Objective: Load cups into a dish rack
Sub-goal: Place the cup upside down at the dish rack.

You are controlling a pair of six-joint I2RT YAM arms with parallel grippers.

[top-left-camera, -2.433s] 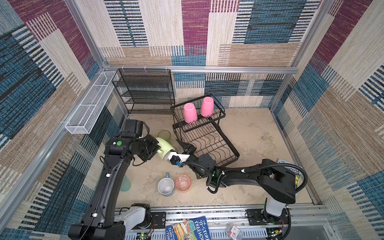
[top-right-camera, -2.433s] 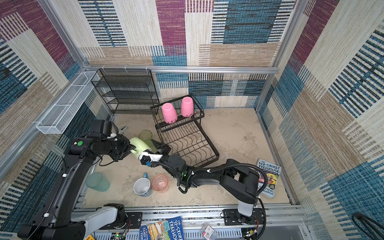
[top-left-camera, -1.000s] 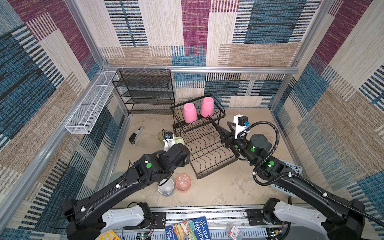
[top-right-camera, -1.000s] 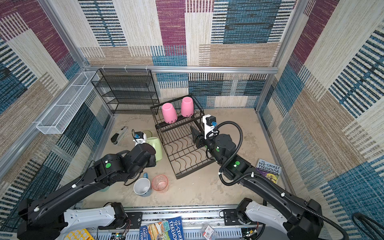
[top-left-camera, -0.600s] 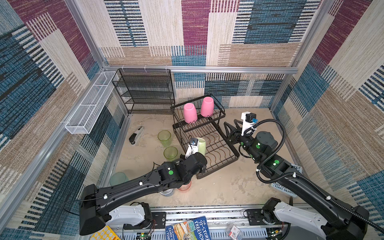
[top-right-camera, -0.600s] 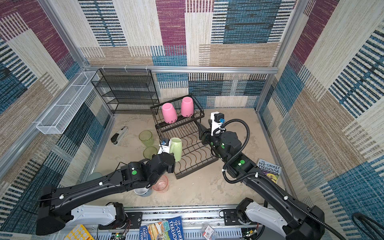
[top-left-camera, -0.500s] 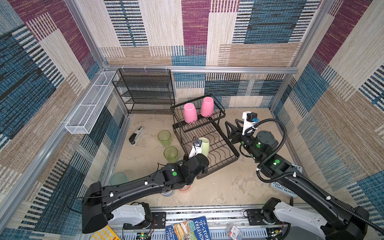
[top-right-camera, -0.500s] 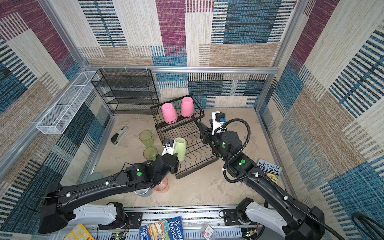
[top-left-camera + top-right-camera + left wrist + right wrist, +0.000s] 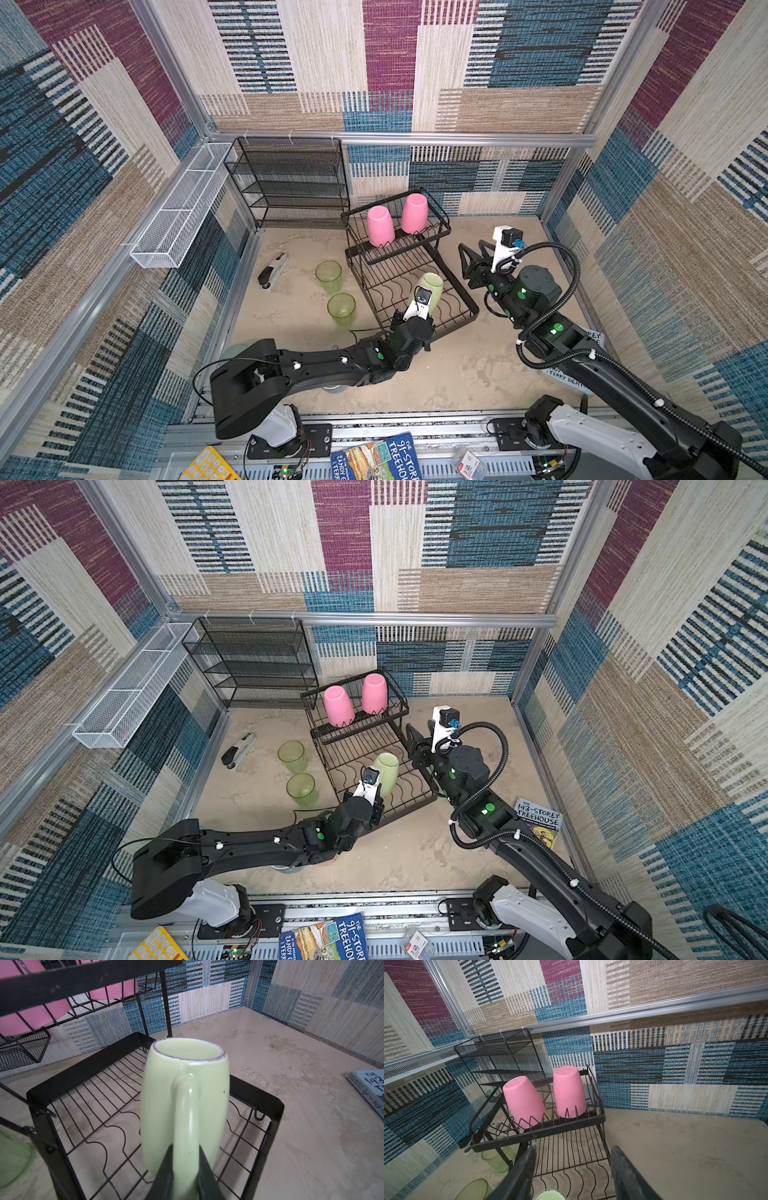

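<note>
Seen in both top views with the far wall at 12 o'clock, the rack [image 9: 395, 274] stands mid-floor, its raised basket at the 12 o'clock end and its lower tray running toward 5 o'clock. The left gripper [image 9: 185, 1148] reaches in from 7 o'clock and is clenched on the handle of the pale-green mug [image 9: 432, 286]. The two fingers [image 9: 166, 1159] pinch the handle near its lower end. The mug hangs over the 5 o'clock half of the lower tray, above the wavy wires, with its mouth turned down to the tray. Whether its rim touches the wires cannot be told. Two pink tumblers [image 9: 380, 226] [image 9: 414, 214] sit mouth-down side by side in the raised basket, and the one at 9 o'clock leans. Two clear-green tumblers [image 9: 328, 276] [image 9: 341, 309] stand mouth-up on the floor at the rack's 9 o'clock side, near each other but apart. The right gripper [image 9: 471, 249] hovers just beside the rack at its 3 o'clock side and points toward 11 o'clock. Its jaws are spread and grasp nothing. At 11 o'clock a black mesh shelf [image 9: 291, 178] stands against the far wall, with a white basket [image 9: 174, 220] on the wall at 9 o'clock. A small grey tool [image 9: 272, 270] lies on the floor at 9 o'clock of the green tumblers. A book [image 9: 538, 820] lies at 4 o'clock beside the right arm.
</note>
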